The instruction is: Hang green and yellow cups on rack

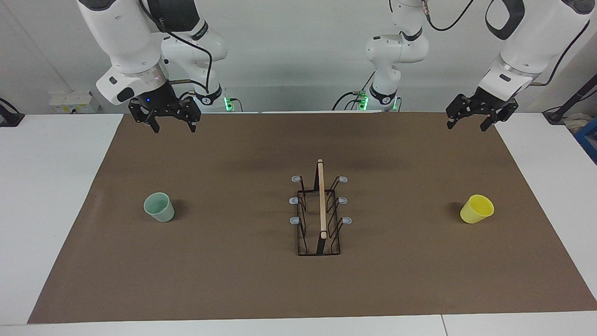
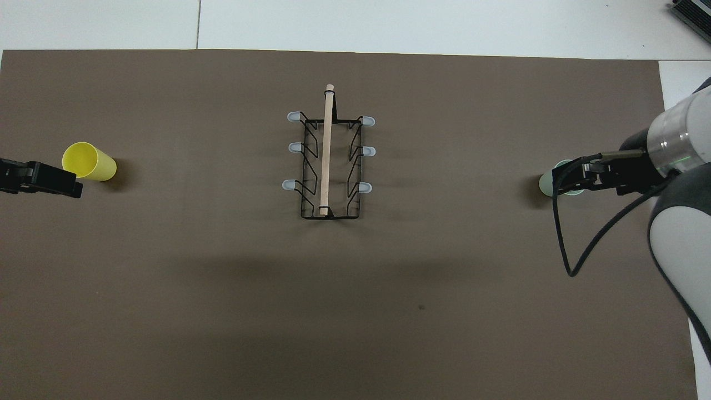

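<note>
Rack [image 1: 320,214] rod [image 1: 321,198] points straight away from the robots.

A white table [image 1: 56,196] fills the room's middle, made of panels whose seams show along its edges. A large brown mat [image 1: 261,289] covers most of it, lying flat, with bare white margins left on three sides. A plain pale wall [image 1: 289,60] stands at one long edge of the table. Against it, beyond the table's far edge, sits a small white box [image 1: 70,101]. Small green lights [image 1: 227,101] glow low by the wall. At one end of the table a blue crate [image 1: 588,135] peeks in from the edge. Light is even and soft, throwing faint broad shadows on the mat
</note>
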Motion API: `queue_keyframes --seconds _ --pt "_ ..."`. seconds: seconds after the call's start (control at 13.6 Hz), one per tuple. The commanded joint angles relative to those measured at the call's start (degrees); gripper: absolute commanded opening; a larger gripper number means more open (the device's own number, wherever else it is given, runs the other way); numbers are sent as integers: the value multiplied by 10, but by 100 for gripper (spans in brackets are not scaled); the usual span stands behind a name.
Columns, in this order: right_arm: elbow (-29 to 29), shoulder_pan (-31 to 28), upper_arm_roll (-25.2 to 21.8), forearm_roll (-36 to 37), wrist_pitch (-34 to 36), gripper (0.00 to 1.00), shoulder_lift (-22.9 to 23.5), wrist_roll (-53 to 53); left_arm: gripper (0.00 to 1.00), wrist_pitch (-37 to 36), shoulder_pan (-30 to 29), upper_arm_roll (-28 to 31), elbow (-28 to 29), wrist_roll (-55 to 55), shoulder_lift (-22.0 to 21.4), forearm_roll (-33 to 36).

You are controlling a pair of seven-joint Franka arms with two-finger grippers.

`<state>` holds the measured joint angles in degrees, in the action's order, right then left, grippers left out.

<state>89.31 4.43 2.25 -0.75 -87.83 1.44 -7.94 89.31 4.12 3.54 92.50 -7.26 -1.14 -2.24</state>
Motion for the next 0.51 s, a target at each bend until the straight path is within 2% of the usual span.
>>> queue_keyframes --seconds 0.0,0.44 --pt "3 -11 5 -1 -8 100 -2 -9 100 -6 3 2 7 7 -5 18" --pt "3 -12 5 -1 -7 100 -2 -8 100 -6 12 -1 6 7 -8 18"
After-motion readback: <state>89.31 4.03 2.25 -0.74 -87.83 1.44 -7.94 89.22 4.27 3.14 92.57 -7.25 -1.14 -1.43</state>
